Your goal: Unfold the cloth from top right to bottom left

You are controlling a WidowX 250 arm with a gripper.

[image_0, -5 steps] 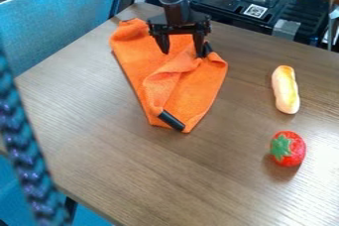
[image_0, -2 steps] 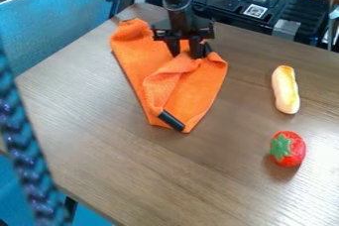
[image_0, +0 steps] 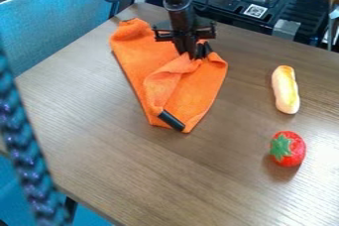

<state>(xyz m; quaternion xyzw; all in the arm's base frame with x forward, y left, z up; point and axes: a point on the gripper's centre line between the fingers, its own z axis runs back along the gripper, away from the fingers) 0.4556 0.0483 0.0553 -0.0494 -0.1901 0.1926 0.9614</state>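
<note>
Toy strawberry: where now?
The toy strawberry sits at the lower right of the camera view, on the wooden table, just below the bread-like toy.

Black arm, looping black cable.

From my one fixed camera, I look down at a slant across the table [image_0: 132, 170], fairly near, facing the stove [image_0: 232, 3].

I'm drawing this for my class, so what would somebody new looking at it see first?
The bright orange cloth jumps out first, lying folded on the brown table, with the black gripper closed on it near its top right. Next, eyes would probably go to the red toy strawberry at the lower right, with the long, pale yellow toy bread above it.
</note>
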